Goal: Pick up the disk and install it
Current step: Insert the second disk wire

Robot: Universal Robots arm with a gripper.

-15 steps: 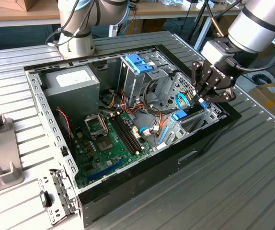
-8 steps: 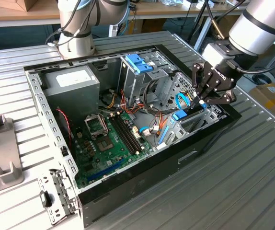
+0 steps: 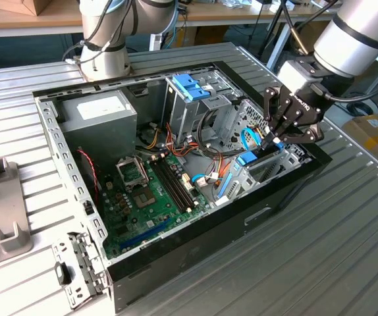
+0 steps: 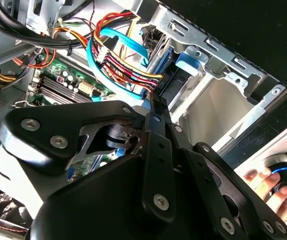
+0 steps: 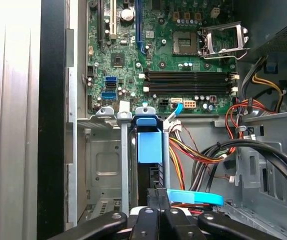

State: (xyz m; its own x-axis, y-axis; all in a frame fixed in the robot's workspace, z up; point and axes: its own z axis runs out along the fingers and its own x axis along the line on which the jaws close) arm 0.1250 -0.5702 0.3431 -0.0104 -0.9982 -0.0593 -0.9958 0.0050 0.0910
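The disk point(image 3: 248, 158) stands on edge in the drive bay at the exterior view's right end of the open computer case point(image 3: 57, 151). Its light blue bracket point(image 5: 149, 142) and dark body show between the bay's metal rails in both wrist views point(image 4: 187, 59). My gripper point(image 3: 269, 143) hangs over that bay with its black fingers drawn together into one tip. That tip point(image 5: 156, 194) sits at the disk's dark end point(image 4: 156, 100). I cannot tell whether it touches the disk.
A bundle of coloured wires and a blue flat cable point(image 4: 118, 50) runs beside the bay. The motherboard point(image 3: 149, 197), grey power supply point(image 3: 97, 112) and an upper cage with a blue handle point(image 3: 190, 85) fill the case. A person's hand point(image 4: 268, 182) rests outside the case.
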